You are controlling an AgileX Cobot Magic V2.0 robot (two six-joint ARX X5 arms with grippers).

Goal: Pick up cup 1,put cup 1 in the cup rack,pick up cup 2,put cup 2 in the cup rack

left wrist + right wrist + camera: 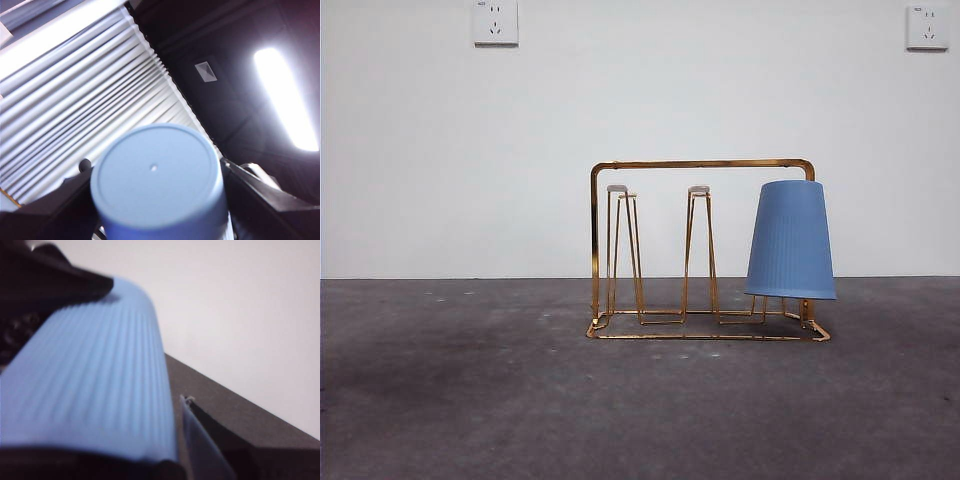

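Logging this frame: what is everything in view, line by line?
cup rack: one, gold wire, mid-table
racked cup: one, blue, upside down on the rack's right-hand peg in the front view
wall sockets: two, white, high on the wall
table: one, dark grey
ceiling lamp: one, white, left wrist view
left end effector: black, gripping left-held cup, blue
right end effector: black, letting go of the left-held cup, blue, ribbed

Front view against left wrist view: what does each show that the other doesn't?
Front only: the rack on the table, a blue cup upside down over its right-end peg, two wall sockets. Left wrist only: the left gripper clamping a second cup, base toward the camera, with blinds and a ceiling light behind. Both: a blue cup, but not the same one.
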